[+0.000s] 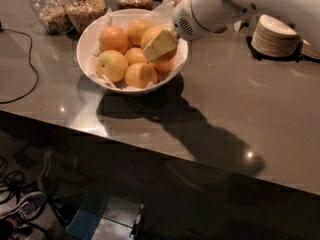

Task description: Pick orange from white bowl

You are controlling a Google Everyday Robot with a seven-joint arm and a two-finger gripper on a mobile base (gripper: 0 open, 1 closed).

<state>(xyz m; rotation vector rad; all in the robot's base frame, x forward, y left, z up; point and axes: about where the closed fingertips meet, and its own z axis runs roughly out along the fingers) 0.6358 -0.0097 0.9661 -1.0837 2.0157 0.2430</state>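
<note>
White bowl [81, 51] on desk [225, 99], paper-lined, holds piled fruit [113, 38]. Arm [215, 9] reaches in from right; gripper [160, 45] lies against biggest orange [152, 34]; its grip cannot be told.
</note>
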